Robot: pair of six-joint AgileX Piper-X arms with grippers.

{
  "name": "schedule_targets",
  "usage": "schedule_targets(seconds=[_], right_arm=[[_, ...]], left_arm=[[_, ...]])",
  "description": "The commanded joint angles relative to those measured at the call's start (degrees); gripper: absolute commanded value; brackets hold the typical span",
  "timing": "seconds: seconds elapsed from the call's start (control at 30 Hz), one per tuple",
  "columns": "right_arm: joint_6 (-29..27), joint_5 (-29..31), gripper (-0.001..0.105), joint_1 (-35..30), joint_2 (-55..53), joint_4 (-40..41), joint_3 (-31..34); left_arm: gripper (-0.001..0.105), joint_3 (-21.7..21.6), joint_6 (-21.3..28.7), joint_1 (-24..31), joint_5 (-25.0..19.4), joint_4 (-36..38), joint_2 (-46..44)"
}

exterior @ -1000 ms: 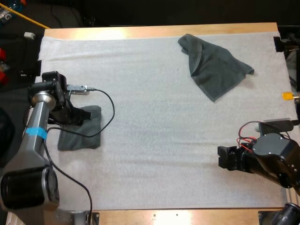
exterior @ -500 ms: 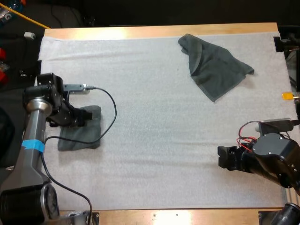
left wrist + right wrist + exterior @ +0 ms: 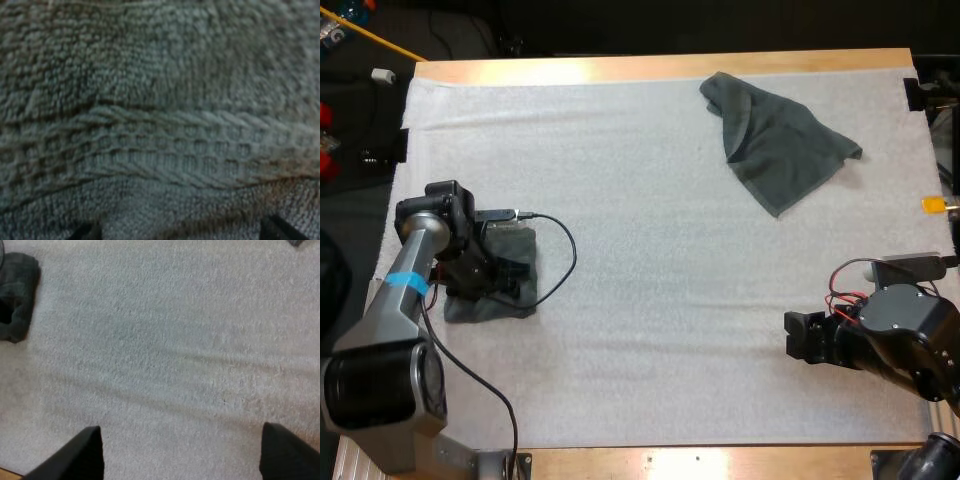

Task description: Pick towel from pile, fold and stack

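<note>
One folded towel (image 3: 480, 305) lies directly beneath the left gripper (image 3: 508, 270), which is spread over it, while the crumpled towel (image 3: 780, 145) sits well ahead of the spread, empty right gripper (image 3: 790, 337), so I judge it remains to be folded and stacked.

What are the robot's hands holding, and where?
Nothing, it seems. The left gripper sits open on the folded towel, not pinching it. The right gripper is open over the mat.
</note>
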Motion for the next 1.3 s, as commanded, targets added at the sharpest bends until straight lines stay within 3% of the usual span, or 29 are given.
schedule_targets(seconds=[0.0,0.2,0.5,0.93,1.27], right_arm=[[-0.47,-0.02,0.063,-0.15,0.02,0.14,0.03],[-0.47,-0.02,0.063,-0.15,0.02,0.14,0.03],[-0.47,-0.02,0.063,-0.15,0.02,0.14,0.03],[-0.47,-0.02,0.063,-0.15,0.02,0.14,0.03],[-0.47,-0.02,0.063,-0.15,0.02,0.14,0.03]], left_arm=[[0.062,0.28,-0.57,-0.13,0.36,0.47,1.12],[0.062,-0.58,-0.57,-0.13,0.36,-0.49,0.20],[0.062,-7.24,-1.82,-0.13,4.31,-4.75,-2.69],[0.062,-7.51,-5.56,-0.13,4.19,-11.22,3.94],[0.062,-7.71,-5.65,-0.13,4.19,-8.96,2.11]])
